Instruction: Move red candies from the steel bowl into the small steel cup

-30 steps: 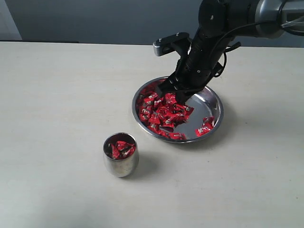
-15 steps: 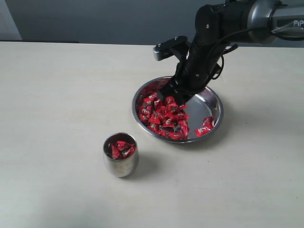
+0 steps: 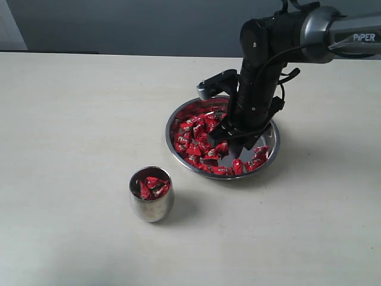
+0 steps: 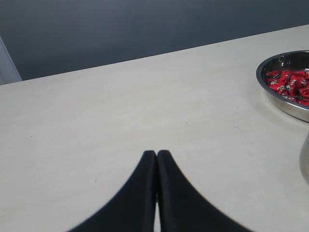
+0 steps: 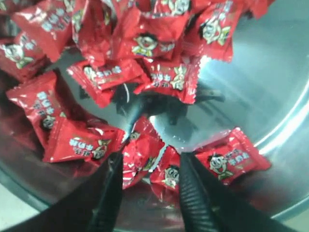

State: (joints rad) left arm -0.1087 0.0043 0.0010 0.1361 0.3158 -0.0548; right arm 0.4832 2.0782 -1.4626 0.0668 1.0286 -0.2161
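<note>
Right gripper [image 5: 150, 159]: fingers spread over the candies, toward the front part of the bowl [image 3: 168, 138]; nothing is pinched yet.
Below the fingers: one candy [image 5: 140, 162] lies under the gap and a second [image 5: 169, 175] is tucked against it; whether the tips touch the steel, I cannot tell.
Left gripper [image 4: 157, 153]: fingers pressed together with nothing in them, hovering over bare table [image 3: 71, 119], well apart from the work.
Step in hand: likely lowering for a pick from the thin edge of the heap.
Risk, double grab: the two sweets sit touching, so closing here could take both, or catch only a crimped end that slips free on the way up.
Risk, scraping: if the tips go too low, they could drag on the steel and shove the bowl across the table.
Risk, delivery: the cup [image 3: 152, 199] has a narrow mouth and a rounded body, so a poorly centred release could drop the sweet beside it, and a nudge might tip it.
Bowl contents: many red candies [image 3: 199, 140], heaped on the side nearer the cup, with a few strays and bare steel on the other side.
Cup contents: a few red sweets [image 3: 152, 186] already show at its mouth; it stands upright, near the bowl but not touching it.
</note>
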